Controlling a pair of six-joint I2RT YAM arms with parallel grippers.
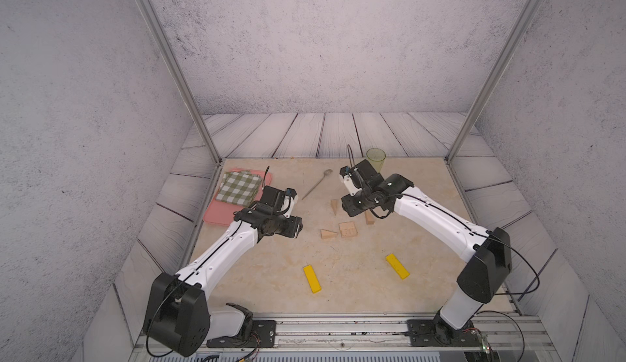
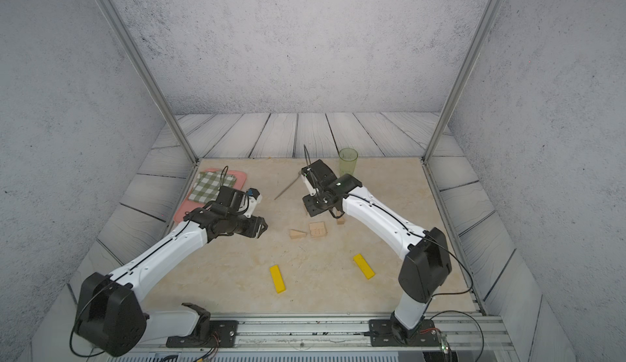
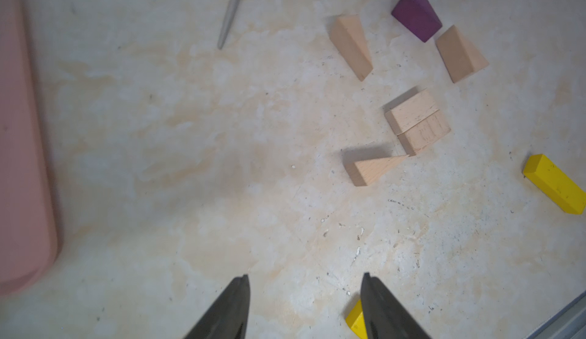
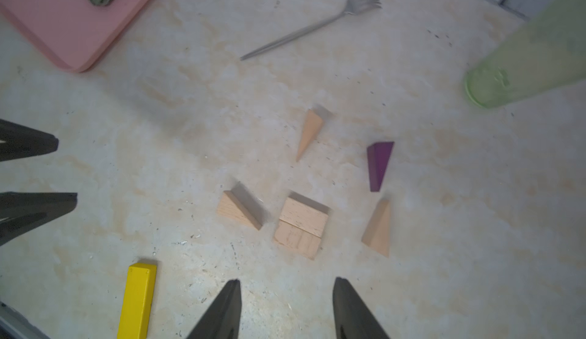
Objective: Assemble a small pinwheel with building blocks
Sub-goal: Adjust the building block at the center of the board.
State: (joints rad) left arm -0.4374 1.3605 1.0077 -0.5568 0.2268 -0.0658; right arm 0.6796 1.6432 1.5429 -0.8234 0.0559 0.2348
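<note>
A pale marbled surface (image 1: pixel 355 292) fills the floor of the cell. The left arm (image 1: pixel 220 255) and the right arm (image 1: pixel 433 214) reach in over it, and both wrists hang above the blocks. The left fingers (image 3: pixel 228 312) stand moderately apart with only bare surface between them. The right fingers (image 4: pixel 222 315) are likewise parted and hold nothing.

At the far left lies a pink tray (image 1: pixel 216 216) carrying a folded green-checked cloth (image 1: pixel 238 187). A translucent green cup (image 1: pixel 376 159) stands upright near the far edge. A thin metal fork (image 1: pixel 316 184) (its tines show in the right wrist view) lies flat between tray and cup.

The building blocks all lie loose, and the pinwheel is not yet formed. Two yellow bars (image 1: pixel 312 278) (image 1: pixel 397 266) lie flat nearest the robot's base, well apart from each other and from the rest. In the middle, two wooden rectangles (image 1: pixel 348 230) touch side by side and make a square. One wooden wedge (image 1: pixel 328 234) lies just to the left of the square, its thin tip at the square's corner. A second wedge (image 1: pixel 335 206) lies farther off. A third wedge (image 1: pixel 370 218) is half hidden under the right arm. The purple wedge (image 4: pixel 379 166) is hidden in both top views. In the wrist views it lies between the second and third wedges, touching neither.
</note>
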